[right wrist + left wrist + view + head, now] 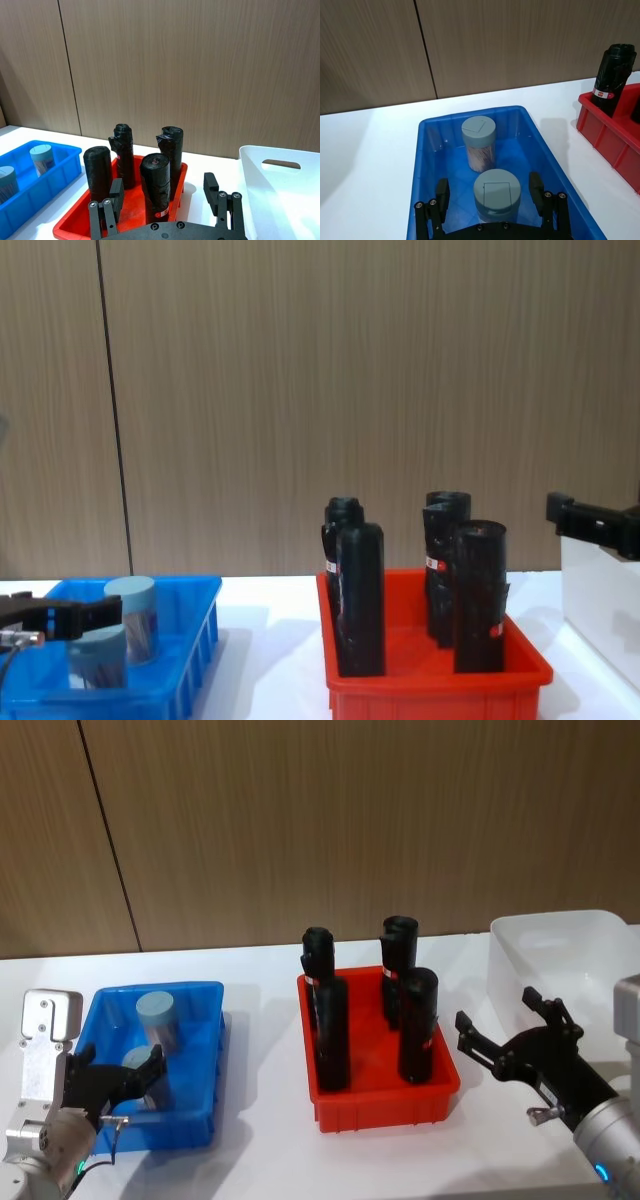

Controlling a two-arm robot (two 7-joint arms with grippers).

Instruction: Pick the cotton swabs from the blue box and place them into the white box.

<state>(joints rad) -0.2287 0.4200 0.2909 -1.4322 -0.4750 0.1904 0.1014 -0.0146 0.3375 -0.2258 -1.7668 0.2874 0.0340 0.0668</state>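
Left end effector [489, 186], fingers apart, half hides the nearer cotton swabs [496, 194]; both jars stand upright, lids up, in the blue box [426, 150]; right end effector [497, 1010] spread beside the white box [560, 933].

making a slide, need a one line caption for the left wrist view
Left gripper open around the nearer cotton swab jar in the blue box, a second jar behind it.

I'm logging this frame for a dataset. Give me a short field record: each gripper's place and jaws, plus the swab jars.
left gripper: inside blue box, jaws open either side of near cotton swab jar
far cotton swab jar: upright, deeper in the same box, untouched
right gripper: between red bin and white box, jaws open, holding nothing
red bin contents: upright rolls of black plastic bags
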